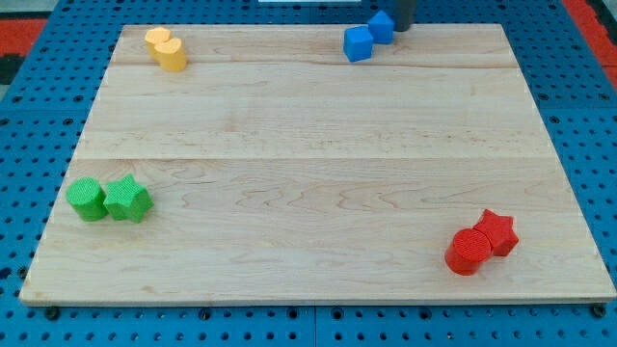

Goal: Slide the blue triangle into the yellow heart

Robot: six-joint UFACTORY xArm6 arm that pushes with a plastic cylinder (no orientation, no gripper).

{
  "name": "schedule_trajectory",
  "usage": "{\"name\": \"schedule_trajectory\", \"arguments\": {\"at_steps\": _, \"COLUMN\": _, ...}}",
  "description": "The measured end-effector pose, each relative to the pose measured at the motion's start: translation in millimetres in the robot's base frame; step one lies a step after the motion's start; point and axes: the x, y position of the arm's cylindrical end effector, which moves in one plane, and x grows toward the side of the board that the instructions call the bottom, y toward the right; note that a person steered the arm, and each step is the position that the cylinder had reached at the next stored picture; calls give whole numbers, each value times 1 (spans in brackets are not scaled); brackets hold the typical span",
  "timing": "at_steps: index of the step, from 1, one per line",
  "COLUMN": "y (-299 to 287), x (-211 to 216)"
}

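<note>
At the view's top edge, our tip (pixel 405 29) sits just right of the two blue blocks.

We carry no hand, only the rod, so there is nothing to open or close. The blue triangle (pixel 358 44) touches a second blue block (pixel 382 26) near the counter's (pixel 308 145) top edge, though we cannot be sure which of the two is the triangle. The yellow heart (pixel 172 55), beside another yellow block (pixel 157 40), lies well apart at the top left. We judge the slide barely begun, with almost the whole leftward push remaining.

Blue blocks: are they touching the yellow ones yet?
No. The blue blocks sit at the view's top, far from the yellow blocks at top left.
</note>
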Motion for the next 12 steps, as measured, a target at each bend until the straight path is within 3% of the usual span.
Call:
{"name": "schedule_trajectory", "arguments": {"at_steps": 2, "y": -96, "x": 58}}
{"name": "schedule_trajectory", "arguments": {"at_steps": 3, "y": -91, "x": 72}}
{"name": "schedule_trajectory", "arguments": {"at_steps": 4, "y": -1, "x": 59}}
{"name": "schedule_trajectory", "arguments": {"at_steps": 5, "y": -5, "x": 12}}
{"name": "schedule_trajectory", "arguments": {"at_steps": 6, "y": -61, "x": 4}}
{"name": "schedule_trajectory", "arguments": {"at_steps": 8, "y": -217, "x": 57}}
{"name": "schedule_trajectory", "arguments": {"at_steps": 9, "y": -177, "x": 60}}
{"name": "schedule_trajectory", "arguments": {"at_steps": 10, "y": -146, "x": 91}}
{"name": "schedule_trajectory", "arguments": {"at_steps": 12, "y": -272, "x": 96}}
